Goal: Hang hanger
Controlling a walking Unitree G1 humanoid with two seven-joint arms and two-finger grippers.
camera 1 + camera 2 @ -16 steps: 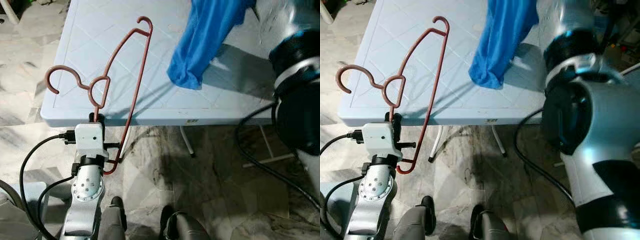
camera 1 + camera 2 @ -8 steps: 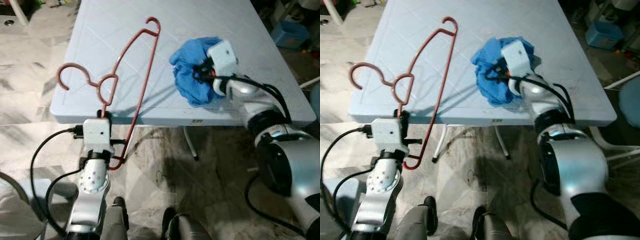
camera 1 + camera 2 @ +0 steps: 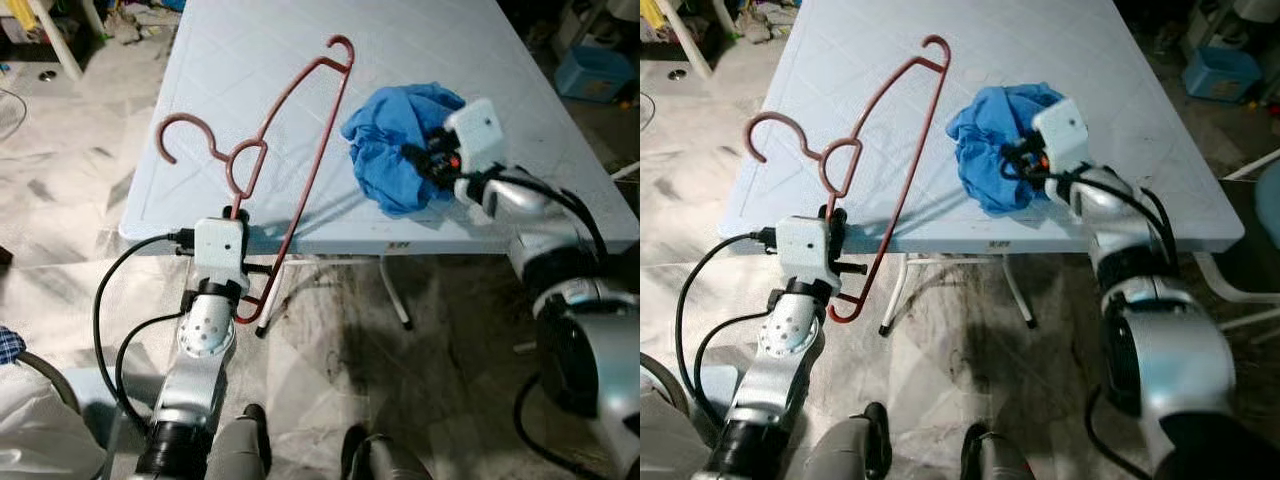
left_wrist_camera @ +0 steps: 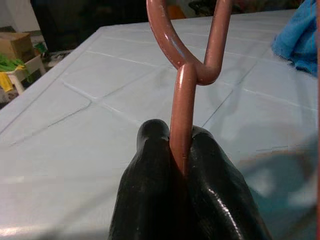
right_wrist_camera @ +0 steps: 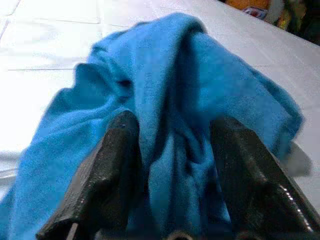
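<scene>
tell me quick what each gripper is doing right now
Left gripper: shut on the red hanger, gripping its wire below the hook.
Right gripper: open, fingers either side of a fold of the blue cloth on the table.

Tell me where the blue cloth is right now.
The blue cloth lies bunched on the table, toward the robot's right, between the right gripper's open fingers, right of the hanger.

your right claw (image 5: 172, 165) has its two black fingers (image 5: 107, 170) spread apart, and a fold of the blue cloth (image 5: 170, 100) sits between them. you see the cloth bunched in a heap on the pale table (image 5: 45, 35).
</scene>
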